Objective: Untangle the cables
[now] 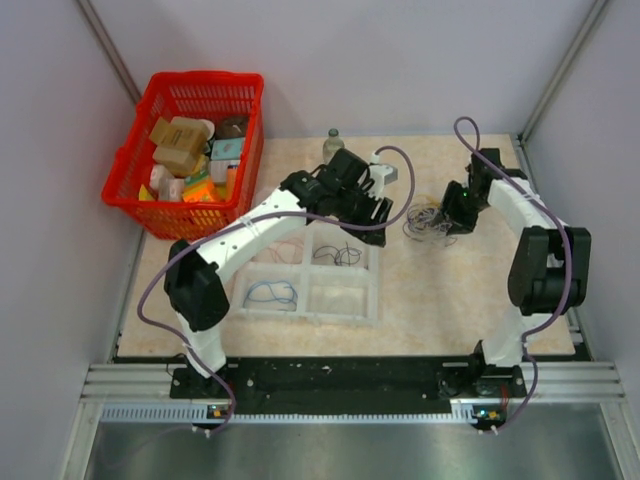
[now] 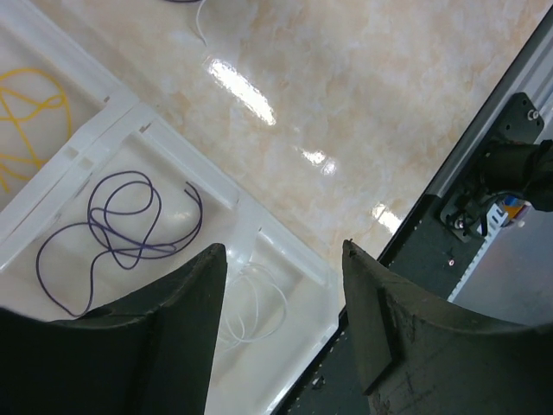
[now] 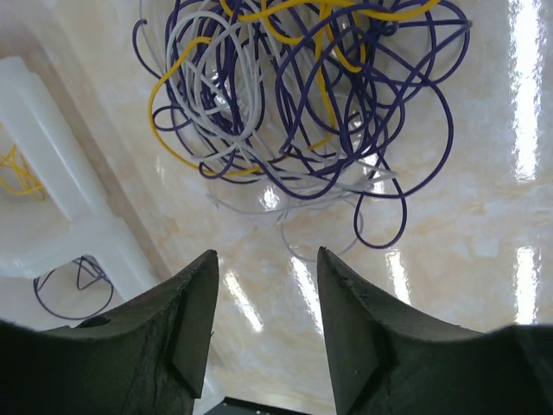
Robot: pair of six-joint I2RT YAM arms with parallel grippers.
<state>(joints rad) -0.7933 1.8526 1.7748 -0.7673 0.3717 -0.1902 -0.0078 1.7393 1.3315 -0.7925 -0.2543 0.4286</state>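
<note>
1. Right wrist view: most cables (image 3: 302, 95) in one tangled bunch on counter (image 3: 449, 259), nearer far edge, right of middle.
2. Few sorted in tray (image 2: 181, 160), like purple strand (image 2: 121, 225).
3. Left jaws, right jaws spread, pinching nothing.

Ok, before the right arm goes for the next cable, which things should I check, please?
1. Right gripper open, nothing between its fingers: ok.
2. Bunch of cables lying on the table just ahead of it: ok.
3. Left gripper open and empty, over the tray: ok.
4. Purple cable alone in its compartment: ok.
5. A strand free of the knot to take: cannot tell.
</note>
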